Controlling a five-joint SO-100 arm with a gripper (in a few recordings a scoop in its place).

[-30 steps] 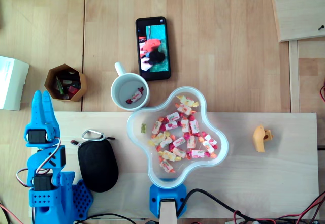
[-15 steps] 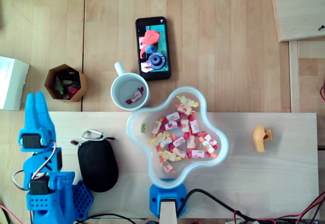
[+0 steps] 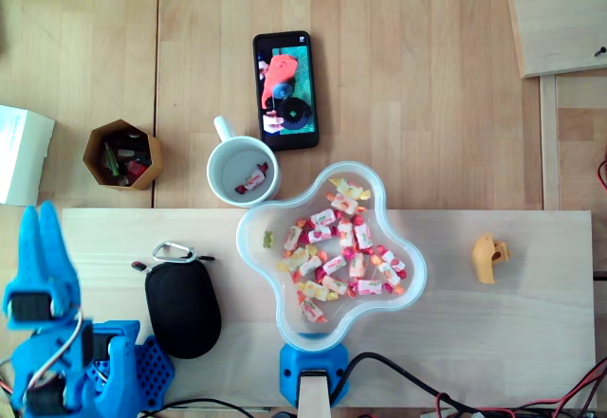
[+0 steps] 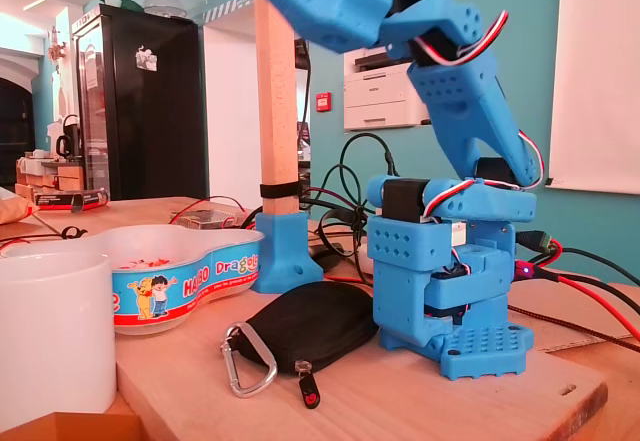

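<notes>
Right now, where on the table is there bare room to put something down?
Bare: the board between bowl and orange piece; the table right of the phone. Crowded: mug, pouch and pincer, left in the overhead view.

Items on the table, overhead view. One phone, upper centre; one white mug holding one sweet; one clover-shaped bowl with well over a dozen wrapped sweets; one black pouch with one carabiner; one hexagonal holder, left; one orange piece, right.

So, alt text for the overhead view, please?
A blue robot arm's tool points up the picture at the far left, near a black pouch. Mid-table sits a clover-shaped bowl of sweets, a white mug and phone above it.
</notes>
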